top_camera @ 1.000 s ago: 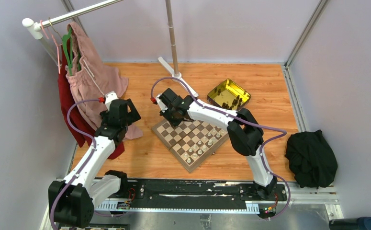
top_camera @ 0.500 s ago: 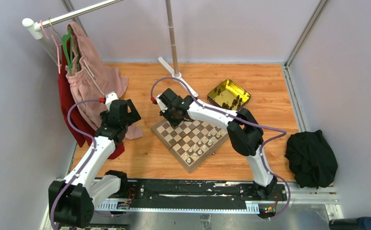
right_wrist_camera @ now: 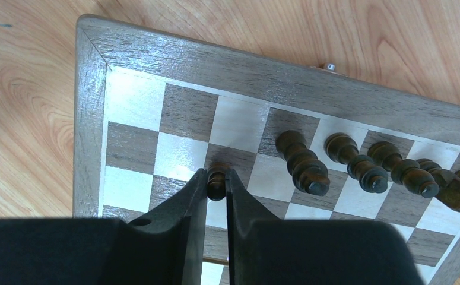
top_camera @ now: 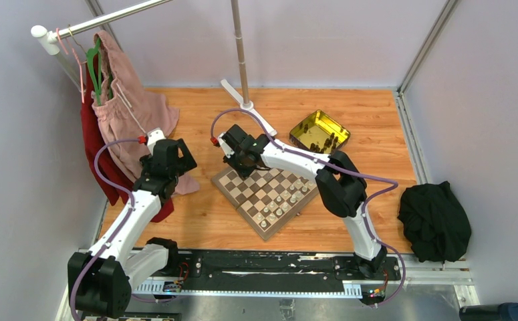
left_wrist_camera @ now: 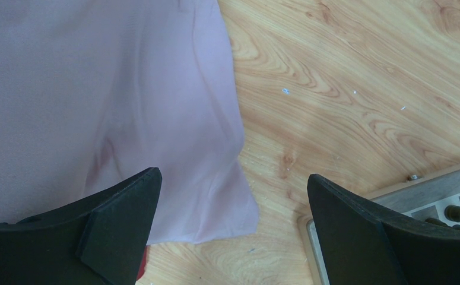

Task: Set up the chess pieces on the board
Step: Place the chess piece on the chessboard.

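Right fingers [right_wrist_camera: 193, 205] pinch a dark pawn [right_wrist_camera: 217, 174], left fingers [left_wrist_camera: 120, 219] gape empty; releasing it tilted could topple the dark pieces [right_wrist_camera: 358, 169] just beside them.

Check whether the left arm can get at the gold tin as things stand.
Probably not. The gold tin sits far right beyond the board, and the right arm stretches across the way; the left tool hangs open by the pink cloth.

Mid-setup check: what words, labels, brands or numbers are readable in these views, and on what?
No readable text anywhere.
On the board: nothing; plain border, no square letters or numbers.
On the gold tin: no legible marking.
On the dark chess pieces: nothing.
On the small parts on the base rail: too small to read.
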Robot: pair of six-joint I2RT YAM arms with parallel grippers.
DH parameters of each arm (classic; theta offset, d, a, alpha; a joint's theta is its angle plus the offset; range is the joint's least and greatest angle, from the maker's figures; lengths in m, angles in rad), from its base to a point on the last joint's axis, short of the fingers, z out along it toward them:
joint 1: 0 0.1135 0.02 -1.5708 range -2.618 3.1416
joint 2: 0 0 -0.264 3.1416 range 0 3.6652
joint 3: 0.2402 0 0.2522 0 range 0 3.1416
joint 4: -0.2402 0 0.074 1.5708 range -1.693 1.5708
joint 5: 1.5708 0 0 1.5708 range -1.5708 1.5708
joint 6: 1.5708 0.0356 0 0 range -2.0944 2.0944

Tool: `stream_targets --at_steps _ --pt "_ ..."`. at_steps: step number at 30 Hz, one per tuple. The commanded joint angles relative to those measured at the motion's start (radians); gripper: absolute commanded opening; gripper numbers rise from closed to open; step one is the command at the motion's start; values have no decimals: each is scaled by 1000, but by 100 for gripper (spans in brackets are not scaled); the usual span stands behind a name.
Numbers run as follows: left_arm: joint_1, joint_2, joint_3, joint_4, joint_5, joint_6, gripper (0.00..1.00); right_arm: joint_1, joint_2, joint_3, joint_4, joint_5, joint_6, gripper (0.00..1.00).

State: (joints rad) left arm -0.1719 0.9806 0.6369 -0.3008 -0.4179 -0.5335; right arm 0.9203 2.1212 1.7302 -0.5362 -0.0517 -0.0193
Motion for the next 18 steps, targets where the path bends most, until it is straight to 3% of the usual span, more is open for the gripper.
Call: stream_targets --at_steps 1,9,18 --pt "11 -4 -19 9 5 5 100 1 23 -19 -8 16 12 20" --pt "11 -6 -18 8 7 -1 100 2 6 -20 -5 16 6 28" --pt "11 -10 -22 10 11 -18 100 2 -20 -14 -13 26 -11 32"
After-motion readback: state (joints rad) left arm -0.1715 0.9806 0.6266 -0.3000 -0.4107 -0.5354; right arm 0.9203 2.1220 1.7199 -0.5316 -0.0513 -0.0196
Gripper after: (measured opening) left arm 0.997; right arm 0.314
